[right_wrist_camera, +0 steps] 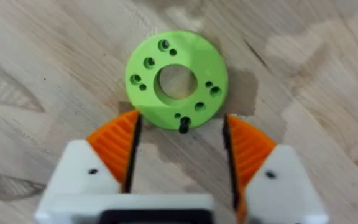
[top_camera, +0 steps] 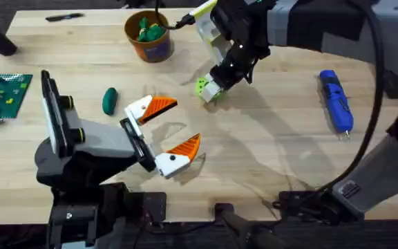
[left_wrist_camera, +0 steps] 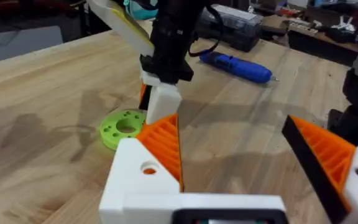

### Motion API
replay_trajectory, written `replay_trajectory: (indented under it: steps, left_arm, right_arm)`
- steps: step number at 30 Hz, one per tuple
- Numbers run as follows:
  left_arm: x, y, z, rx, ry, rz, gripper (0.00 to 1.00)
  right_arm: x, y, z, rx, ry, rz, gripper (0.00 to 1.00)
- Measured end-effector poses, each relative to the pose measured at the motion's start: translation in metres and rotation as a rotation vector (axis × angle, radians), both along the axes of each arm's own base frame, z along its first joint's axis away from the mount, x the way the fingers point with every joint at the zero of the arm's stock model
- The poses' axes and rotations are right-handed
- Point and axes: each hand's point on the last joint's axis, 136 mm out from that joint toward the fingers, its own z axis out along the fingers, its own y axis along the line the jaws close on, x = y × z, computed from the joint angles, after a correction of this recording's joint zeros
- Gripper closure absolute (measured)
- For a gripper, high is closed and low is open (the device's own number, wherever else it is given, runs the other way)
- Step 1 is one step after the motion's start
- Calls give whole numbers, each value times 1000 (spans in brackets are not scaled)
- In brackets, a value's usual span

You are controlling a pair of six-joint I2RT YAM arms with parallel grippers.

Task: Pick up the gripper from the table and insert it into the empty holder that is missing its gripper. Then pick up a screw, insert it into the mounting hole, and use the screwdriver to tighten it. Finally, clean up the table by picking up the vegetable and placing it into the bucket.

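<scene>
Right hand (right_wrist_camera: pixel 179 146) wide apart, held low over the lime green disc (right_wrist_camera: pixel 176 79), straddling its near edge; a small black screw (right_wrist_camera: pixel 183 126) sits at that edge. Left hand (top_camera: pixel 168 131) wide apart, holding nothing, near the disc. Vegetable (top_camera: pixel 110 100) on the surface (top_camera: pixel 268 138), beyond the left hand from the disc. Screwdriver (top_camera: pixel 336 101) well apart from the disc, on the opposite side. Bucket (top_camera: pixel 149 36) just beyond the disc, green pieces inside.

Vegetable (top_camera: pixel 110 101) left of left hand (top_camera: pixel 171 129), screwdriver (top_camera: pixel 336 101) far right, bucket (top_camera: pixel 149 37) behind
</scene>
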Motion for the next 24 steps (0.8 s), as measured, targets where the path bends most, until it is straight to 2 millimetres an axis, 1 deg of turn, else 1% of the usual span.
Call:
replay_trajectory:
  steps: [2, 4, 9, 11, 24]
  left_arm:
    - [0, 0, 0, 0, 0, 0, 15]
    - [0, 0, 0, 0, 0, 0, 15]
    - [0, 0, 0, 0, 0, 0, 15]
    - [0, 0, 0, 0, 0, 0, 15]
    - [0, 0, 0, 0, 0, 0, 15]
  right_arm:
    - [0, 0, 0, 0, 0, 0, 323]
    - [0, 0, 0, 0, 0, 0, 358]
    - [0, 0, 0, 1, 0, -2, 513]
    - [0, 0, 0, 0, 0, -2, 557]
    - [0, 2, 0, 10, 3, 0, 565]
